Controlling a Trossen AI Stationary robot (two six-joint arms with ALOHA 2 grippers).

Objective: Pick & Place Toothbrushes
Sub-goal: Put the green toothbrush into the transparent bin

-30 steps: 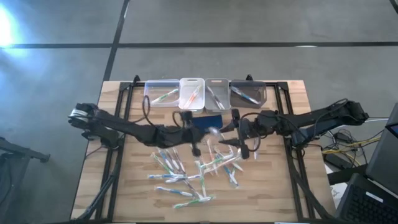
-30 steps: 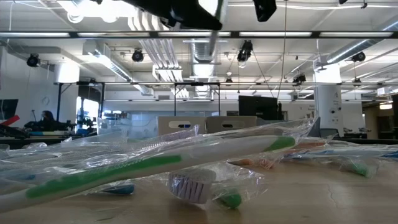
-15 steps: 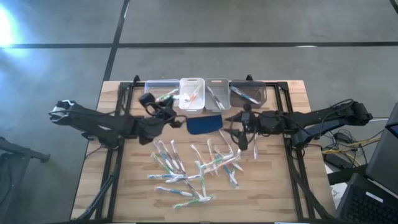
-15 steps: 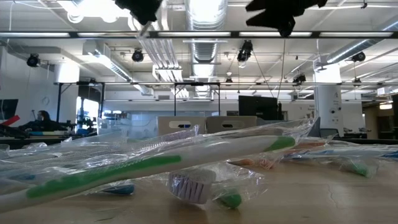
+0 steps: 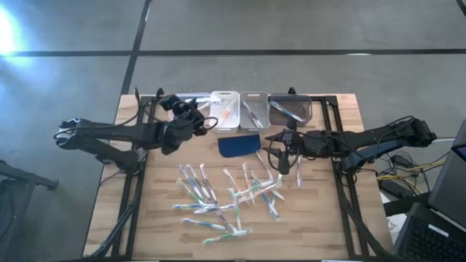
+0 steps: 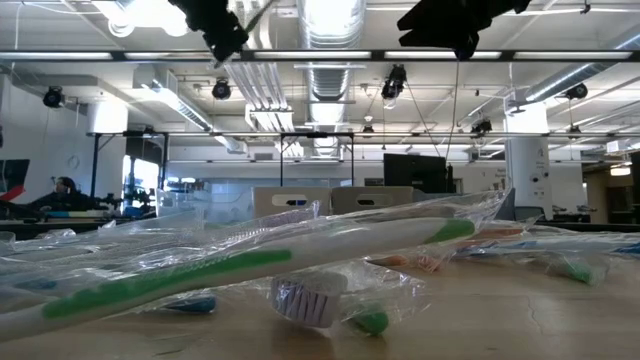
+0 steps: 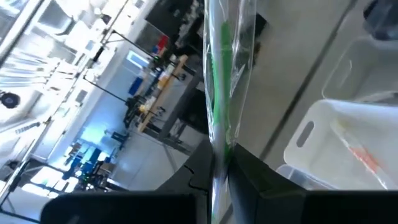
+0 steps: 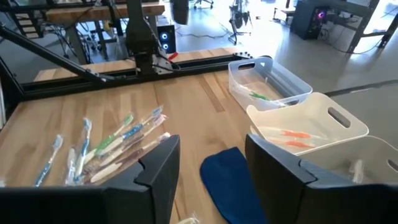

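While a second ago it hung over the blue pad (image 5: 239, 144), the left pincer (image 5: 198, 119) now pinches a green toothbrush (image 7: 219, 93) beside the clear bin (image 5: 191, 108); drop-off looks next.

Light wood surface (image 5: 320, 218); dark blue pad (image 5: 239, 145); whitish toothbrushes (image 5: 218, 196) with green, blue, orange accents; white bin (image 5: 225, 95).
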